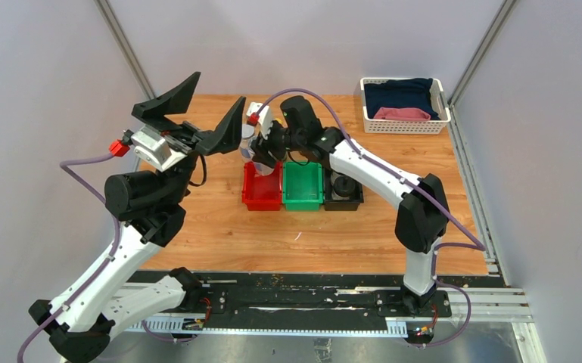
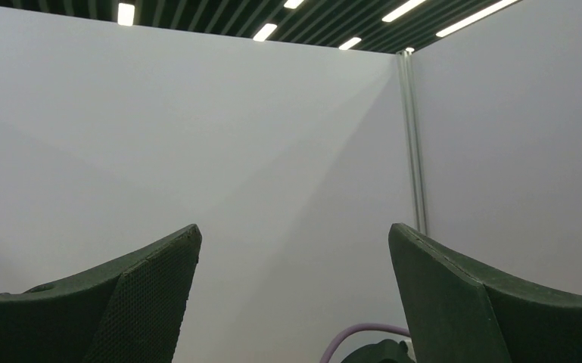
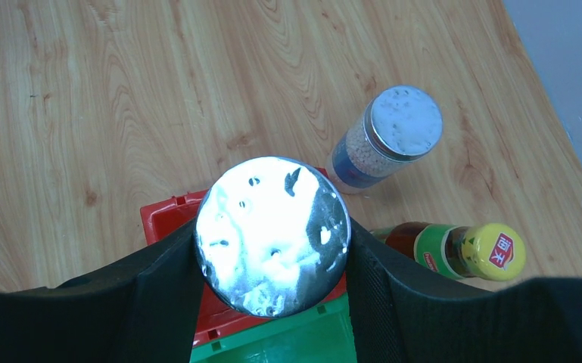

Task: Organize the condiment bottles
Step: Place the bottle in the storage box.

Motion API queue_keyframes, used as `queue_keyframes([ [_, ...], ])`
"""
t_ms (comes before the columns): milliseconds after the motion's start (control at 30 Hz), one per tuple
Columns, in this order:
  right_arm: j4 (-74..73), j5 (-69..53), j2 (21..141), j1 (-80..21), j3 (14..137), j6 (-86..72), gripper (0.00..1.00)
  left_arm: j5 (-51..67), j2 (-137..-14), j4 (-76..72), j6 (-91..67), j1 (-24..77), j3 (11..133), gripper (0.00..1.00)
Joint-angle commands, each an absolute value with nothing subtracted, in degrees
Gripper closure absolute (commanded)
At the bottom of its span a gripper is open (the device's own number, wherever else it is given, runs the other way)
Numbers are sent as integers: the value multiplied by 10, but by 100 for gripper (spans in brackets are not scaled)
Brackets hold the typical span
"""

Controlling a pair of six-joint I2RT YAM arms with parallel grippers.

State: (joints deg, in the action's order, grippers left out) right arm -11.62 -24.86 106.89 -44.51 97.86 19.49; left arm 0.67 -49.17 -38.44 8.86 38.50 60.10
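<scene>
r gripper point(image 3: 274, 261) clamped on silver-lid jar point(image 3: 272, 219), fingers either side of body, lid facing wrist cam. held over far edge of red bin point(image 3: 168, 215), not down in it yet. green bin point(image 3: 287, 344) touching red on one side, black bin point(image 1: 343, 198) next along.

l gripper point(image 2: 295, 231) jaws wide, nothing between. raised, pointing at back wall point(image 2: 272, 136), well apart from all bottles. idle by the look.

out on table point(image 3: 83, 91) beyond bins: 2nd silver-lid jar point(image 3: 387, 140) upright, brown bottle w/ yellow cap point(image 3: 454, 249) near it and close to bins. looks upright.

black bin shows dark round shapes inside in top view, prob the black-cap bottles point(image 1: 340, 184), too small to confirm. nothing visible in green from above. other brown bottle not seen in any view.

est: about a third done, if the black pair counts. left to do: lower held jar into red, fetch 2nd jar to match, then brown bottle(s), presumably to green.
</scene>
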Motion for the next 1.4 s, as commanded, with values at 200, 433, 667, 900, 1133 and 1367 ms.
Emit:
queue_keyframes([
  [200,-101,-278,1110,-454,1032,208,100,-31,-494,-439,128,389,577,0],
  [433,-101,-280,1133,-453,1042,211,100,-41,-500,-462,139,389,564,0],
  [667,-95,-290,1149,-444,1045,208,100,-43,-504,-471,139,389,557,0],
  [900,-78,-300,1160,-434,1036,196,100,-47,-511,-473,140,389,551,0],
  [1133,-71,-309,1153,-432,1020,185,100,-52,-519,-473,141,389,550,0],
  [1367,-49,-313,1124,-432,969,173,100,-51,-523,-474,134,389,550,0],
])
